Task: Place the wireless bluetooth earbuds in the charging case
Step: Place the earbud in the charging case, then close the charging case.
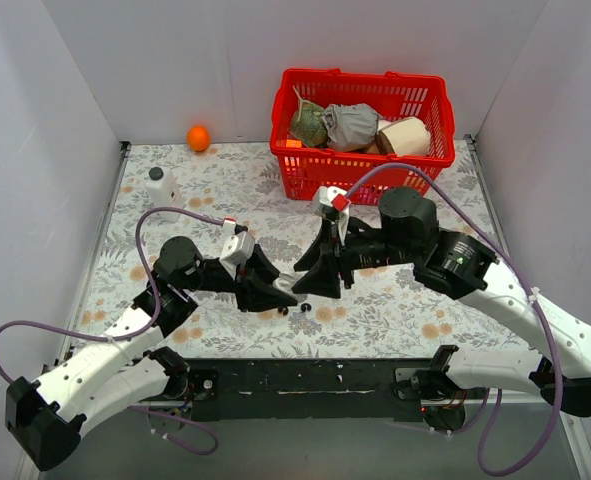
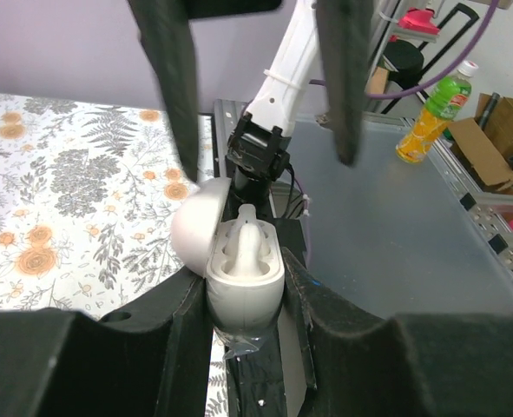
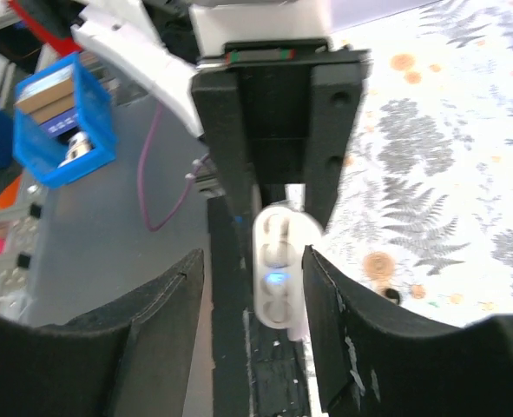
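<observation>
- Fingers (image 2: 187, 323) of left gripper (image 2: 243, 285) clamped on both sides of the white case (image 2: 246, 300).
- Case upright in that grip, lid (image 2: 197, 228) swung open toward the cloth side, wells pale inside.
- Small blue light (image 3: 276, 279) glowing between the wells in the right wrist view.
- Right gripper (image 3: 252, 261) parted and grasping nothing, poised over the open case, one finger to each side of it in the left wrist view.
- Two black buds (image 1: 284, 311) (image 1: 303, 308) outside the case, lying on the floral cloth (image 1: 215, 190) just nearer the arm bases than the gripper tips, a little apart from each other.
- Farther back: red basket (image 1: 295, 170) with wrapped bundles, just right of centre on the cloth.
- Orange (image 1: 198, 137) against the back wall, left of the basket.
- White bottle (image 1: 161, 187) standing near the left edge, well apart from both grippers.
</observation>
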Controlling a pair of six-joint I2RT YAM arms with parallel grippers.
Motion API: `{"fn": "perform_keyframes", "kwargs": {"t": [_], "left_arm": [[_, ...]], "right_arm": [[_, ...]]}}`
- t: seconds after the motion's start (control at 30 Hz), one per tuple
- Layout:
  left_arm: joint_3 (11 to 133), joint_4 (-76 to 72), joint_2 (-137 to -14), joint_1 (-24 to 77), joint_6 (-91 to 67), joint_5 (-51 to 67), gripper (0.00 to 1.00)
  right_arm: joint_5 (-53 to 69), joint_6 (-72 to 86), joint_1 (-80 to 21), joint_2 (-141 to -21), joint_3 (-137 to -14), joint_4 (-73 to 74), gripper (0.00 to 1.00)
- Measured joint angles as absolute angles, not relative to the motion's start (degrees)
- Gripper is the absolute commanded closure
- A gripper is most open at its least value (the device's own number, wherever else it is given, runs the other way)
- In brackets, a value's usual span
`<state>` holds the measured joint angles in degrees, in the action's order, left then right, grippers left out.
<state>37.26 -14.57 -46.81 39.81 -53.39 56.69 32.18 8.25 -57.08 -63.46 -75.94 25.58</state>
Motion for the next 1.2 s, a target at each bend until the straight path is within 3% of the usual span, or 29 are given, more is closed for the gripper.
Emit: {"fn": "perform_keyframes", "kwargs": {"t": [0.1, 0.33, 0.43, 0.73, 1.2], "left_arm": [[36.6, -14.9, -46.1, 39.9, -53.4, 56.9, 1.0], [35.0, -16.2, -42.8, 40.0, -53.3, 53.9, 1.0], [34.7, -16.8, -41.7, 40.0, -52.9, 52.4, 1.0], [34.2, -17.2, -41.2, 40.0, -52.7, 49.7, 1.0], [34.2, -18.5, -41.5, 40.0, -52.4, 47.8, 1.0]], "right_arm": [[27.8, 8.3, -56.9, -61.7, -76.1, 25.2, 0.49], [12.1, 10.3, -56.6, -55.9, -76.0, 23.2, 0.85], [8.1, 10.8, -56.6, -56.7, -76.3, 23.8, 0.9], [9.0, 10.5, -56.6, -64.1, -76.3, 26.7, 0.95], [18.5, 8.7, -57.8, -64.8, -76.4, 27.0, 0.98]]}}
